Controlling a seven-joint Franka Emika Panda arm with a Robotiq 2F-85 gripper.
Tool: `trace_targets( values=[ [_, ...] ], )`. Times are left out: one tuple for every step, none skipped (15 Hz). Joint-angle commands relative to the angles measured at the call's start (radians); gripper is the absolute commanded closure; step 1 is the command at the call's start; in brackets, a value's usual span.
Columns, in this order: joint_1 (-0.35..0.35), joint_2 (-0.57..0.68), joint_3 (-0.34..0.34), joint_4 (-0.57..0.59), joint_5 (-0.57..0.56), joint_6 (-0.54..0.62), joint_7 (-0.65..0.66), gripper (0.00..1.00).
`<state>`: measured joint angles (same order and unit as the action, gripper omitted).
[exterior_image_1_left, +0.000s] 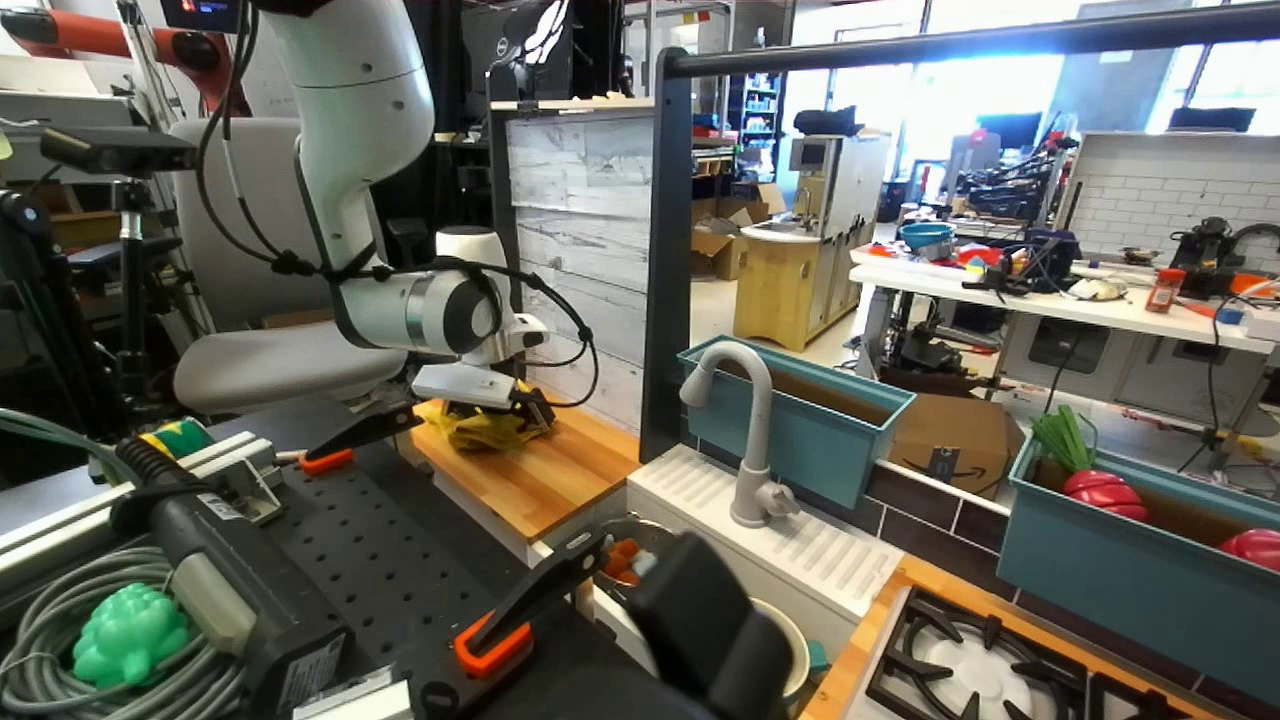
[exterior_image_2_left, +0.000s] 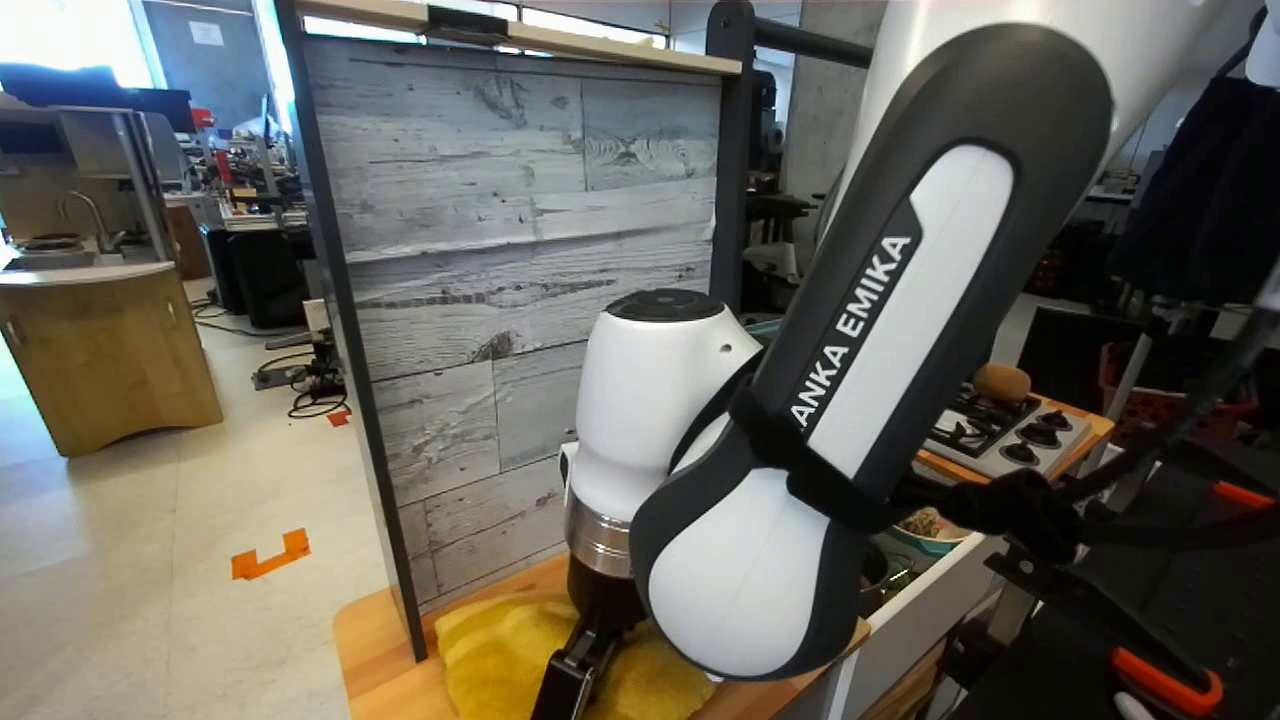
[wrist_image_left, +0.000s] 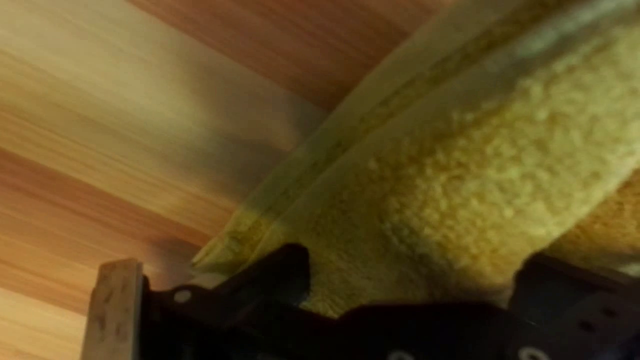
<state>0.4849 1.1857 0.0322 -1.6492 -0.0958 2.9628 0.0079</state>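
A fuzzy yellow cloth (wrist_image_left: 475, 190) lies in folds on the striped wooden counter (wrist_image_left: 125, 100), filling much of the wrist view. My gripper (wrist_image_left: 412, 260) is down at the cloth with its fingers (wrist_image_left: 280, 270) wide apart. Cloth shows in the gap between the fingertips, but it does not look pinched. In both exterior views the arm points down over the cloth (exterior_image_1_left: 470, 432), which spreads to both sides of the gripper's dark body (exterior_image_2_left: 600, 600). The fingertips are hidden in the exterior views.
A grey wood-pattern panel (exterior_image_2_left: 520, 250) stands close behind the gripper, with a dark upright post (exterior_image_1_left: 668, 250) at its end. A white sink with a grey faucet (exterior_image_1_left: 755, 430), a teal planter (exterior_image_1_left: 800, 410) and a stove (exterior_image_1_left: 970, 670) lie farther along. A black clamp (exterior_image_1_left: 370, 435) sits near the counter.
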Motion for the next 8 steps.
trace_targets(
  values=[
    [-0.01,0.004,0.013,0.008,-0.015,-0.01,0.01,0.0],
    [-0.014,0.004,0.017,0.01,-0.014,-0.013,0.009,0.0],
    [0.002,-0.007,-0.015,-0.012,-0.012,0.006,0.032,0.0],
    [0.024,-0.002,-0.041,-0.014,-0.014,0.009,0.051,0.0],
    [0.049,0.025,-0.061,0.004,-0.017,0.009,0.066,0.0],
    [0.064,0.052,-0.069,0.027,-0.022,0.005,0.068,0.0],
    [0.093,0.089,-0.087,0.059,-0.028,0.021,0.076,0.0],
    [0.116,0.117,-0.092,0.093,-0.026,0.006,0.086,0.0]
  ],
)
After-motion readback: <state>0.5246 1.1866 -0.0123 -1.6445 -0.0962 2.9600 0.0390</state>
